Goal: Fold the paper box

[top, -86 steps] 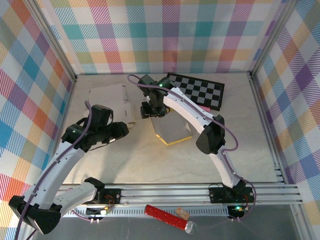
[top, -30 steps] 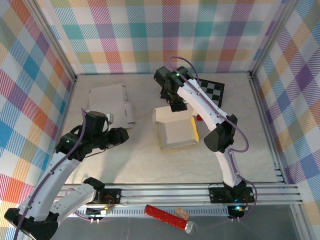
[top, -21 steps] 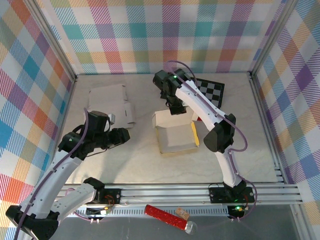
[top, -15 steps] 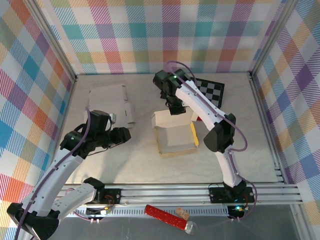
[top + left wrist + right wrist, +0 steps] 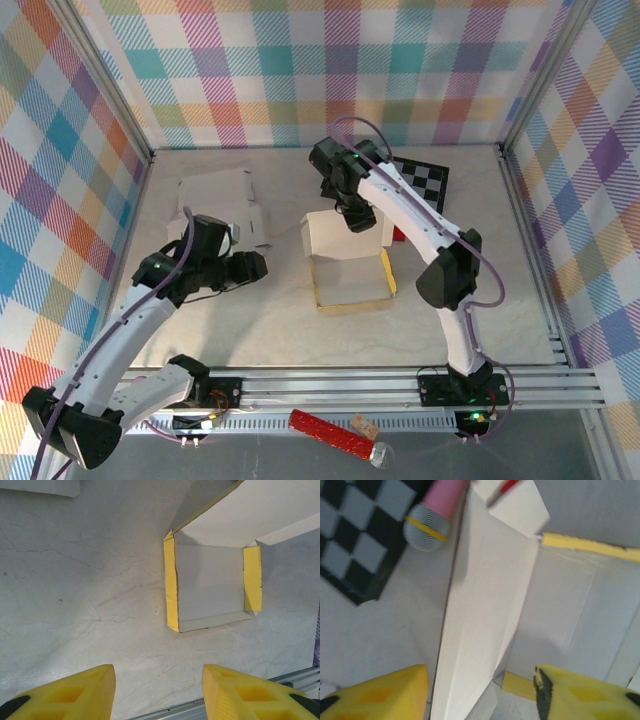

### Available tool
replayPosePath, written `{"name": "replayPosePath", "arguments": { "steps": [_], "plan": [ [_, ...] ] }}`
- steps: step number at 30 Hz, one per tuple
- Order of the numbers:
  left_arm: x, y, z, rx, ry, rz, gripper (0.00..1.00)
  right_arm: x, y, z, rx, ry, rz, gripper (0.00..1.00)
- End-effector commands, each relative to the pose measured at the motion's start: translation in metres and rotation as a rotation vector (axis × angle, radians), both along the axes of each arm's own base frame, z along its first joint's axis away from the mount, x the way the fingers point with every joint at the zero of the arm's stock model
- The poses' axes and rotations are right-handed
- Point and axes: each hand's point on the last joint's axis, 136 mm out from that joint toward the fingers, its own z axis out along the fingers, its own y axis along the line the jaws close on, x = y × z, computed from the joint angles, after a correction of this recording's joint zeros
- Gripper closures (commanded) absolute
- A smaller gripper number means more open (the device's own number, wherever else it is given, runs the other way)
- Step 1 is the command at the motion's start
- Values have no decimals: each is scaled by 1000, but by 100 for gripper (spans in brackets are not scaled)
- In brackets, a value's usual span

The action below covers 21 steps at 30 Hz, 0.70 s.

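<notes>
The paper box (image 5: 352,272) sits mid-table, white inside with yellow edges, its back flap (image 5: 338,234) standing up. My right gripper (image 5: 359,216) hovers over that flap. In the right wrist view the right gripper (image 5: 480,695) is open, and the white flap (image 5: 485,630) rises between its yellow fingers (image 5: 375,692) without being pinched. My left gripper (image 5: 250,268) is raised above the table to the box's left. From the left wrist the left gripper (image 5: 157,690) is open with only bare table between its fingers, and the box (image 5: 212,585) lies ahead.
A flat white cardboard blank (image 5: 220,198) lies at the back left. A chessboard (image 5: 426,180) and a pink microphone (image 5: 432,515) are behind the box, with a small red item (image 5: 398,235) by the box's right side. A red tube (image 5: 330,432) lies beyond the front rail.
My right gripper has opened and let go of the box's back flap, which now stands more upright. The left arm has edged right, closer to the box.
</notes>
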Motion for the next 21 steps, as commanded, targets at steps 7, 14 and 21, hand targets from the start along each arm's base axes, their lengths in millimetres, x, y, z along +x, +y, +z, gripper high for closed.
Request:
{"name": "replayPosePath", "arguments": {
  "steps": [7,14,21],
  "plan": [
    [35,-18,13,74,-39,-133,49,34,-18,113,-225,-567,874,34],
    [72,-43,-1,132,-2,-270,48,-24,-76,25,-264,-389,1387,31],
    [111,-76,-23,170,-4,-396,43,-6,-91,-32,-231,-283,1541,33]
  ]
}}
